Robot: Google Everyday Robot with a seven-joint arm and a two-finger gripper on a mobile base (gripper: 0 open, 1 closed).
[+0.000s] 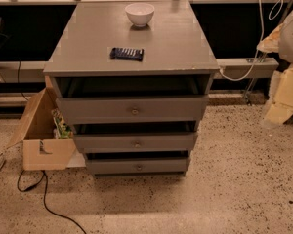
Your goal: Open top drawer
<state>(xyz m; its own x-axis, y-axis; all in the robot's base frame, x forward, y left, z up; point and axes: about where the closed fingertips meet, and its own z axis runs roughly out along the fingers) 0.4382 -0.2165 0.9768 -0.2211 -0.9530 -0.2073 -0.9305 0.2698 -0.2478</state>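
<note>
I read no brand or label anywhere. The only markings are pale stripes on a dark flat packet (127, 53) lying on the grey worktop (185, 43), and they are too small for me to read. The packet sits near the worktop's front edge, a little left of centre. A white bowl (139, 13) stands upright near the far edge, roughly at its middle and well apart from the packet.

The top drawer (97, 109) sits directly under the worktop's front edge, above the two shorter drawers (102, 143). Its long axis runs left to right, parallel to that front edge, and its grey front panel faces my camera. The small round brass knob (135, 111) at the panel's centre points straight out toward me. A dark gap shows between the worktop's front edge and the top of the panel, so the drawer looks partly pulled out.

The right gripper is at the right edge of my camera view, and it is open.

On the speckled floor, off the worktop's front left corner, an open cardboard box (39, 150) stands just beside the cabinet. A black cable (49, 204) trails in front of it.
</note>
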